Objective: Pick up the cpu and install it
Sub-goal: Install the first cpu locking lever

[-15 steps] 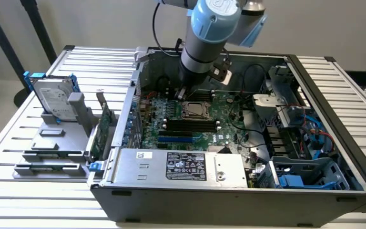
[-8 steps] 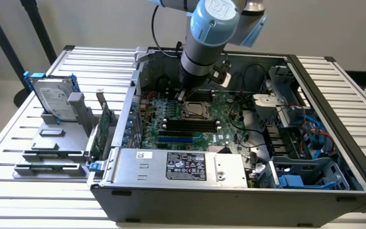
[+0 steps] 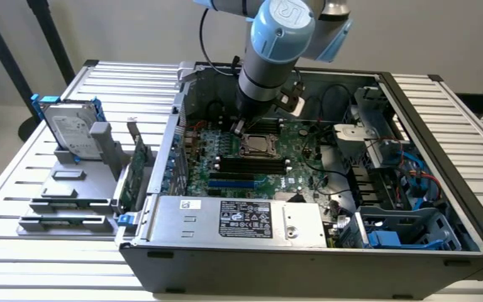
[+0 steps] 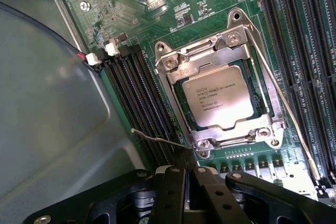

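Observation:
The cpu (image 4: 220, 97) is a small square chip with a silver-grey printed top. It lies flat in the motherboard socket, framed by the metal load plate (image 4: 176, 61). In the exterior view the cpu (image 3: 261, 143) sits mid-board inside the open computer case. My gripper (image 4: 185, 167) is shut, with nothing visibly between its black fingers (image 4: 173, 187). Its tips sit just off the socket's corner, at the end of a thin wire lever (image 4: 157, 139). From the exterior view, the gripper (image 3: 243, 128) hangs low over the board, close beside the socket.
Black memory slots (image 4: 142, 98) run along both sides of the socket. The grey case wall (image 4: 47, 103) stands close by. A hard drive with blue rails (image 3: 70, 129) stands on a grey rack at the exterior view's left. The power supply (image 3: 241, 220) and cables crowd the case.

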Robot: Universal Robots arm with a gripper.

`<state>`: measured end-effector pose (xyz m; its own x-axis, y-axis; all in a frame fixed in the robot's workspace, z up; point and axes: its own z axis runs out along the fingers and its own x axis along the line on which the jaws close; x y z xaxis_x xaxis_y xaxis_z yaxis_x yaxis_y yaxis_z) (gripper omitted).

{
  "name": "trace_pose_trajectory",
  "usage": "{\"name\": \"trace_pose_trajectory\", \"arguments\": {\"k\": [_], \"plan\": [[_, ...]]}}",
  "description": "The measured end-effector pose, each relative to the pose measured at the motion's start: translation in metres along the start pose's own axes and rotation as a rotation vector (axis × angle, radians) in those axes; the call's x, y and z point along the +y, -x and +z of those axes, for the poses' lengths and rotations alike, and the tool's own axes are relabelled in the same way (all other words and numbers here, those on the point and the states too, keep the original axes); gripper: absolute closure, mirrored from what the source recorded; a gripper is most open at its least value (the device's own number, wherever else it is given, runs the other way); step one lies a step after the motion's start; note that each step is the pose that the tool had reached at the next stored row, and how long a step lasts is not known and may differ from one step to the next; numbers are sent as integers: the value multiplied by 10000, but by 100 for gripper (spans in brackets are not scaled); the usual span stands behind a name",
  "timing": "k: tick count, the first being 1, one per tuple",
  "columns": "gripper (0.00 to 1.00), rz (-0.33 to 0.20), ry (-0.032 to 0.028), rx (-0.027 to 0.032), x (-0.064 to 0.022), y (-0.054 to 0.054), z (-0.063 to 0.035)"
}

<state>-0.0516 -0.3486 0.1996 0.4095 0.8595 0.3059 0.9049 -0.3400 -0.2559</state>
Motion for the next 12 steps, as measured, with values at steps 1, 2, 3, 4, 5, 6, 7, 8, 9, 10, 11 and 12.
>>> {"name": "trace_pose_trajectory", "arguments": {"k": [1,2,3,4,5,6,7,8,9,10,11,12], "plan": [[89,15,5,6,0,-1,2],[89,28,10,10,-1,-3,5],[89,42,15,13,-2,-5,6],[89,55,19,14,-3,-8,8],[89,67,25,16,-4,-11,10],[89,79,30,16,-5,-15,12],[89,92,36,15,-7,-19,15],[89,101,40,12,-8,-22,16],[89,108,45,11,-8,-23,18],[89,115,50,7,-8,-23,20],[89,122,55,1,-8,-23,21],[89,127,60,-6,-8,-23,21]]}}
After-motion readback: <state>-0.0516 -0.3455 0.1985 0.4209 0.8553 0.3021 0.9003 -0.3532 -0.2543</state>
